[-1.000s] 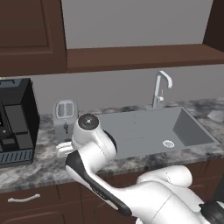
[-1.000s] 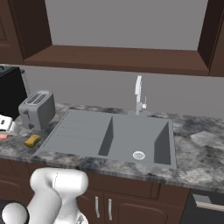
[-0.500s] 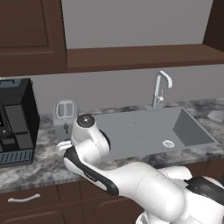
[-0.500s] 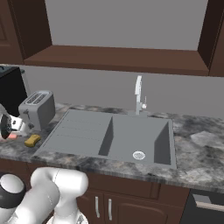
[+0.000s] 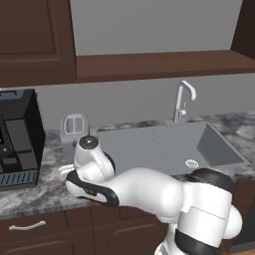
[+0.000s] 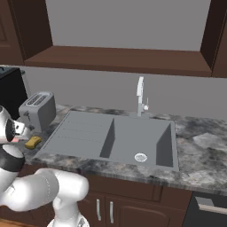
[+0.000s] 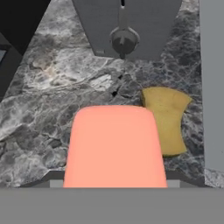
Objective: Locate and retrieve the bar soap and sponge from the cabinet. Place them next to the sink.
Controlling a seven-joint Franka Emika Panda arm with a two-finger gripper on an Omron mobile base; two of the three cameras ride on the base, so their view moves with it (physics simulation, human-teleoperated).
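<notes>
the arm bends low over the left end of the marble desk (image 6: 199, 142), its wrist down by the toaster (image 6: 38, 110). the hand (image 6: 17, 133) sits at the far left edge of the right base view, just above the desk top, and a sliver of pink shows under it. from the camera on the hand, the bar soap (image 7: 114, 146) fills the lower middle of the picture, a flat salmon-pink slab with rounded corners held between the fingers, so the hand is closed on the bar soap and carries it over the stone.

the sponge (image 7: 166, 123) lies flat on the desk just beside the soap, a yellow block with a darker lower edge; whether the two touch i cannot tell. in the right base view the sponge (image 6: 33, 142) rests between the toaster and the ribbed draining side of the sink (image 6: 80, 137), close to the sink's left rim.

the sink is a grey basin with a round drain and a curved silver faucet (image 5: 181, 101) at its back edge. a black coffee machine (image 5: 16, 139) stands on the desk left of the toaster. above, the dark brown cabinet (image 5: 35, 40) hangs with its door closed, and a long plain shelf board (image 6: 119, 60) runs along the wall over the sink.
</notes>
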